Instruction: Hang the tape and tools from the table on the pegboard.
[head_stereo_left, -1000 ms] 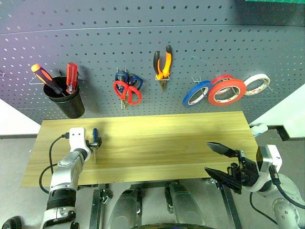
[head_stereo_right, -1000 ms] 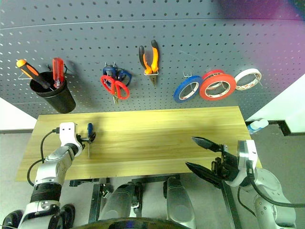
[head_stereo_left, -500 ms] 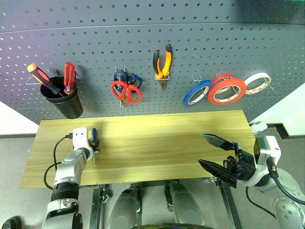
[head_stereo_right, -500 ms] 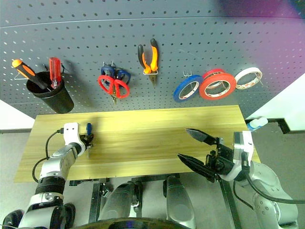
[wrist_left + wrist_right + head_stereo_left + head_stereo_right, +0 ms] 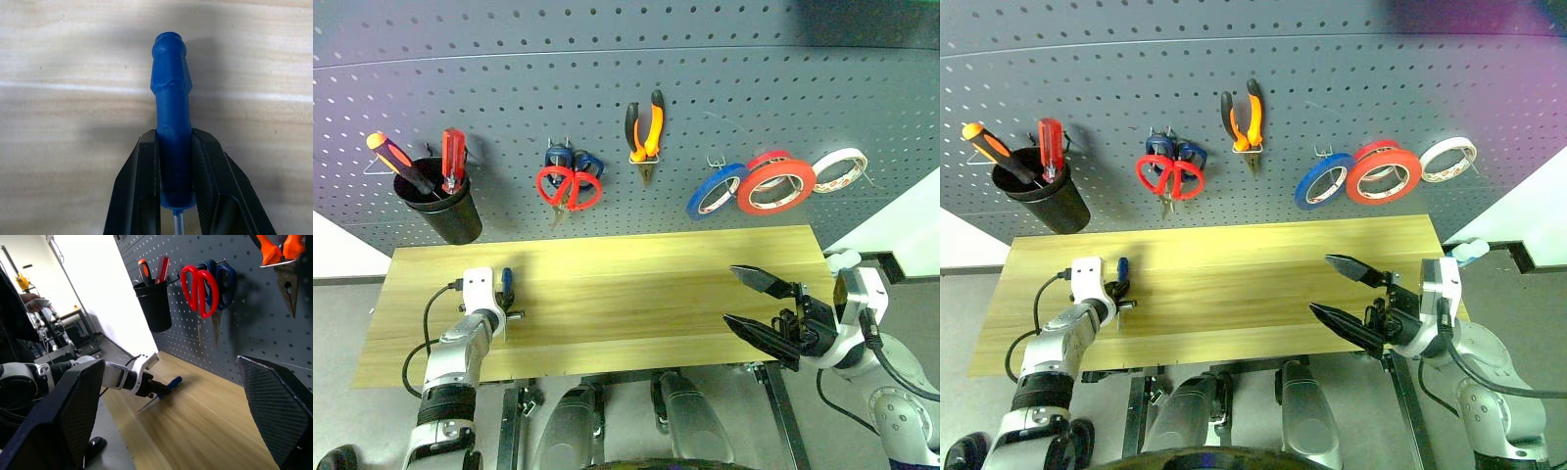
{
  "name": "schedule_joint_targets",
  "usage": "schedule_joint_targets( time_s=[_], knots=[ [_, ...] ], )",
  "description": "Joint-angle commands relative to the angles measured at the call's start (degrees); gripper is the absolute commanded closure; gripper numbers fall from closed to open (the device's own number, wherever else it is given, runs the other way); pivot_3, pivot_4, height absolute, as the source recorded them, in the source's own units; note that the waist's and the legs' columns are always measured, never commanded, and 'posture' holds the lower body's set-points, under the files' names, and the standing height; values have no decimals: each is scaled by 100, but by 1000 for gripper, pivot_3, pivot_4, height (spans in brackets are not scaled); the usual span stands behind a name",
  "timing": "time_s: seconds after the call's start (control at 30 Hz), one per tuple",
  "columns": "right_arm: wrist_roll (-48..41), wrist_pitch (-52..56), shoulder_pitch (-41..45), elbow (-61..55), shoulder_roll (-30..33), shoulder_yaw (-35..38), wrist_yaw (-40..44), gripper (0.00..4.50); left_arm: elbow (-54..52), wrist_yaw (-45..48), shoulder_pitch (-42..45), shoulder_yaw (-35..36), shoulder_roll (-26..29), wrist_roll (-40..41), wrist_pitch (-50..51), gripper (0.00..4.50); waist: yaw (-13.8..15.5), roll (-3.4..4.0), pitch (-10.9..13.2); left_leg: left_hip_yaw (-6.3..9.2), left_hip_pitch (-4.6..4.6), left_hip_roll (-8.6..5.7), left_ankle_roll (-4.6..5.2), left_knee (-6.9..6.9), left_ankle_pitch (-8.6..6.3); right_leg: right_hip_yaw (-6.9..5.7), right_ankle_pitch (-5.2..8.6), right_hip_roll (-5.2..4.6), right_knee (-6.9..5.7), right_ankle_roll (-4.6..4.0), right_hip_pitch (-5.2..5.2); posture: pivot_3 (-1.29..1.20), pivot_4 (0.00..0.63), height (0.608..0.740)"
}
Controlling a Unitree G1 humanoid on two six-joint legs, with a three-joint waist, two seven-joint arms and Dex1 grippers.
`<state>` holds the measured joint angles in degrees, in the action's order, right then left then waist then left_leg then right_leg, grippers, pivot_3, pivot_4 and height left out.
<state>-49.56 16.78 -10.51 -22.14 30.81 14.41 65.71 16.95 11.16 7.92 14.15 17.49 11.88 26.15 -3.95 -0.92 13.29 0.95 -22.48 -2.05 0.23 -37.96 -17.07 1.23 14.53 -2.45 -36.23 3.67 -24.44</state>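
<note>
Now the left end effector [image 5: 175, 193], spread a second ago, is clamped on the blue-handled screwdriver [image 5: 172, 122] near the worktop's [image 5: 636, 294] left end. Four tape rolls, two scissors and one pliers [image 5: 645, 128] hang on the pegboard [image 5: 754, 88]. Over the right front corner, the right end effector [image 5: 759, 305] hovers with fingers apart.

A long tabletop of light yellowish wood planks [image 5: 636, 294] is lying below a large dark grey perforated pegboard [image 5: 734, 88]. The left gripper [image 5: 507, 302] is closing on a small blue-handled screwdriver [image 5: 507, 282] near the table's left end. The right gripper [image 5: 756, 306] is hovering with fingers spread. Orange-and-black-handled pliers [image 5: 646, 132], red-handled scissors [image 5: 568, 186] and a wide red ring of tape [image 5: 776, 186] are hanging on the board.
</note>
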Motion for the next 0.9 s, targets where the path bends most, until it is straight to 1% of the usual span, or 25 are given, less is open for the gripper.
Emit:
schedule_joint_targets(
  time_s=[0.03, 0.2, 0.33, 0.5, 0.7, 0.9],
  knots=[
    [-22, -158, 170, 79, -57, 0, 147, 0, -796, 78, -411, -96, 135, -123, -100, 3985, 6, -2, -2, 0, -1, 0, 0, 0, 0, 0, 0, 0, 0, 1, -1, -157, 197, 734],
    [-107, -103, 239, 131, -79, -97, 304, 0, -1581, 277, -1023, -130, 305, -195, -482, 3985, 63, -3, -11, 0, -2, -1, -1, 0, 0, -1, -1, 0, 1, 1, -1, -145, 177, 734],
    [-17, -184, 354, 287, -106, -171, 400, 0, -2048, 494, -1363, -235, 505, -395, -1162, 3985, 129, 3, -45, -3, -2, -1, -1, 0, 0, -1, -1, 0, 3, 0, -1, -132, 149, 734],
    [78, -335, 430, 504, -144, -239, 601, 0, -2416, 658, -1596, -332, 637, -650, -1900, 3985, 163, 14, -161, -8, -2, -2, -2, 0, 0, 0, -1, 0, 3, 0, 0, -123, 113, 734],
    [290, -603, 661, 1027, -181, -275, 895, 0, -2547, 703, -1888, -487, 808, -1133, -2738, 3985, 142, 23, -376, -14, 3, -3, -2, -1, 0, 1, -3, 0, 2, 4, 3, -119, 83, 734],
    [439, -802, 905, 1473, -216, -278, 1085, 0, -2661, 771, -2085, -496, 841, -1274, -3095, 3985, 153, 44, -544, -20, 12, -3, -1, -3, 0, 4, -4, 0, -2, 6, 11, -116, 60, 734]
  ],
)
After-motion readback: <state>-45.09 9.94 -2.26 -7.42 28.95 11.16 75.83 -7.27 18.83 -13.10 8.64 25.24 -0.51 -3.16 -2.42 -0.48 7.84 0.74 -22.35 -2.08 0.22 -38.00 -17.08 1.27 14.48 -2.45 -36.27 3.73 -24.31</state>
